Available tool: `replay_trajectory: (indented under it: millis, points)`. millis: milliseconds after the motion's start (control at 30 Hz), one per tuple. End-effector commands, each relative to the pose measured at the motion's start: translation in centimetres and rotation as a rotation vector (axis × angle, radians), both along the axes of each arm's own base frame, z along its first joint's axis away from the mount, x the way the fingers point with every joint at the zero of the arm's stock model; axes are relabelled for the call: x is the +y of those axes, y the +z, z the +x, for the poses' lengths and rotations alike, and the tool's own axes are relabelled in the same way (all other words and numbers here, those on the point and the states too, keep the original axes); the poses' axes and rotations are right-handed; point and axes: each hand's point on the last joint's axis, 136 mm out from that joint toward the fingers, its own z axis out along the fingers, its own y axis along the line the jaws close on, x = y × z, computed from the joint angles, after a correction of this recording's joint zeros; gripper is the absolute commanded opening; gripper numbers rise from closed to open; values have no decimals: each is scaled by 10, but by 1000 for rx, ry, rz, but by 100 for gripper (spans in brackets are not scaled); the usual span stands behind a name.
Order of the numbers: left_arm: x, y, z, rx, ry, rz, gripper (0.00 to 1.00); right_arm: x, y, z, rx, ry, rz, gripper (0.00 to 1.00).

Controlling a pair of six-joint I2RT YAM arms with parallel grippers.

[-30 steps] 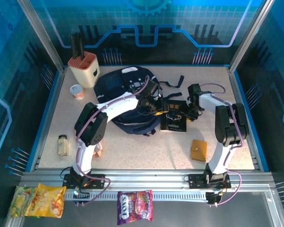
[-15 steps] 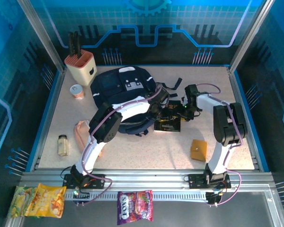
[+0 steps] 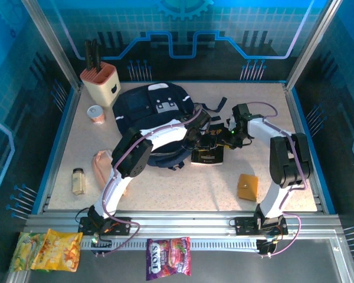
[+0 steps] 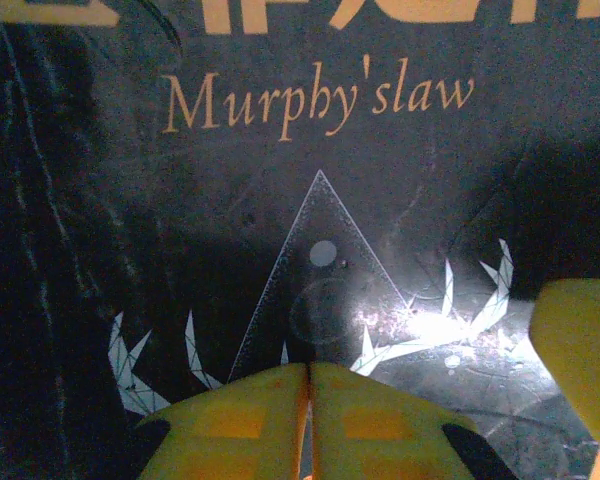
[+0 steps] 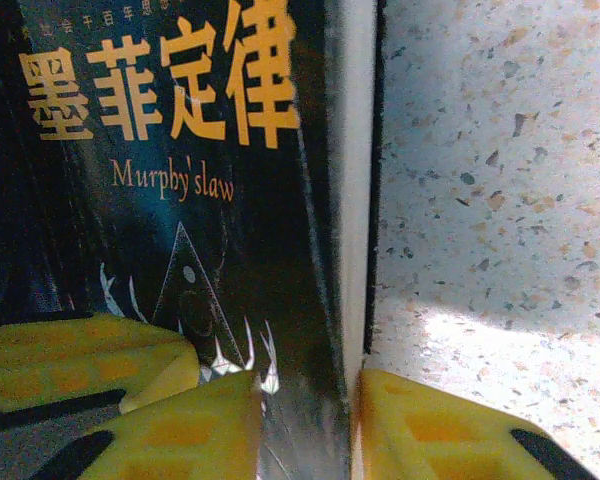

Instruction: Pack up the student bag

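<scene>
The student bag (image 3: 156, 115), dark navy with grey patches, lies at the back middle of the table. A black book (image 3: 207, 155) titled "Murphy's law" (image 4: 320, 200) lies flat just right of it. My left gripper (image 3: 197, 140) is shut, its yellow fingertips (image 4: 250, 415) pressed together on the book's cover, holding nothing. My right gripper (image 5: 305, 405) clasps the book's right edge (image 5: 350, 200), one finger on the cover and the other (image 5: 440, 430) on the table side. In the top view the right gripper (image 3: 225, 138) sits at the middle of the book's right edge.
A beige knife block (image 3: 103, 85) and a small cup (image 3: 95, 113) stand at the back left. A small bottle (image 3: 78, 181) and a pink item (image 3: 101, 165) lie at the left, an orange wallet (image 3: 246, 187) at the front right. Snack packets (image 3: 168, 257) lie beyond the near rail.
The left arm lowered onto the book, its jaws closing. The right jaws narrowed onto the book's edge. The book slid slightly left and toward the near side.
</scene>
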Motion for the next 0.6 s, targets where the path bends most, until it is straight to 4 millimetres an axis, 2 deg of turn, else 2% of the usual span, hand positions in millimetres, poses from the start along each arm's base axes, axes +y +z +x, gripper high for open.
replay_trajectory:
  millis: [0,167,233,267,400,500,567]
  points:
    - [10,-41,-15,70,-28,84,13,33,15,-9,-16,83,113,24]
    - [3,-27,-13,51,-48,45,15,25,11,-6,-42,73,66,7]
    - [-2,-10,-11,28,-64,11,18,20,14,-3,-79,67,42,0]
    - [-4,-1,-10,14,-71,-4,19,18,16,-2,-98,64,34,0]
    - [-12,55,-2,-71,-100,-100,28,7,38,4,-209,54,20,0]
    - [-8,99,4,-132,-98,-174,37,-2,59,4,-295,53,24,0]
    - [-2,120,6,-158,-88,-218,46,-3,74,3,-349,60,55,0]
